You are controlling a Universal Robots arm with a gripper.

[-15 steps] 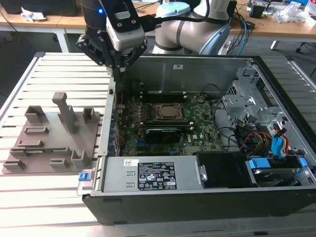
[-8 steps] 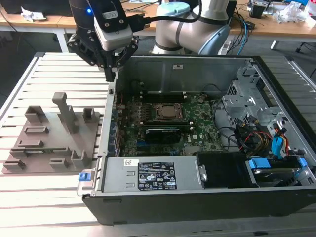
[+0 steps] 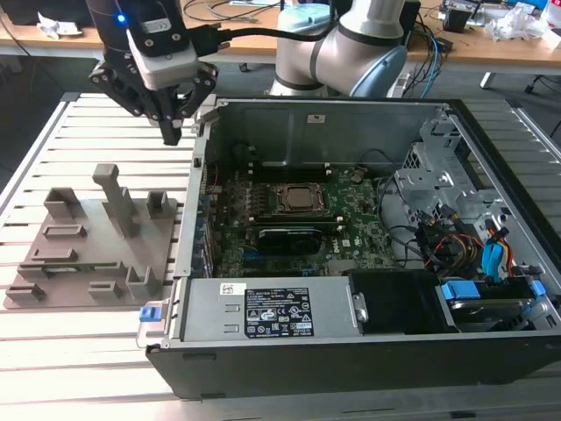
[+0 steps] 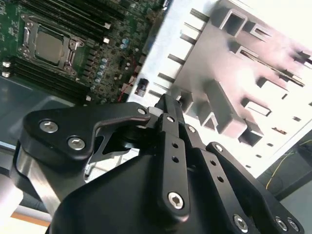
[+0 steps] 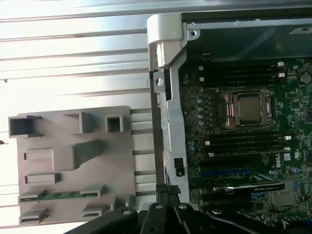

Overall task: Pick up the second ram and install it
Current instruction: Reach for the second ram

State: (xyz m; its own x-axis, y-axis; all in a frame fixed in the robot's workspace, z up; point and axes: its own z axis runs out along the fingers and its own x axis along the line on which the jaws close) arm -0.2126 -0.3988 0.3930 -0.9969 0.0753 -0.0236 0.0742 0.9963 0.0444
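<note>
Gripper (image 3: 171, 132): fingers look drawn together to a point, nothing between them; it hangs above the slatted table (image 3: 70, 140), in the gap between the grey fixture tray (image 3: 88, 250) and the far corner of the open PC case (image 3: 333, 114). Not touching either.

PC case: lies on its side, lid off, motherboard (image 3: 351, 237) exposed. CPU socket (image 3: 298, 200) sits mid-board, dark memory slots running along both sides of it. Cannot tell from these views whether any slot is filled.

Fixture tray: on the table at the exterior view's left, just beside the case wall. Several raised blocks and pockets.

Second ram (image 5: 61, 195): seen in the first wrist view as a thin green strip held at its two ends by small grey supports on the tray, on the side away from the gripper. Well apart from the fingertips, untouched.

Handling, my judgement: light, stiff, thin; brittle under twist, chips and edge contacts easily damaged. The smooth faces may slip under a weak pinch. Best hold looks like the free middle span between the two end supports, pads on the flat faces and clear of the contact edge
</note>
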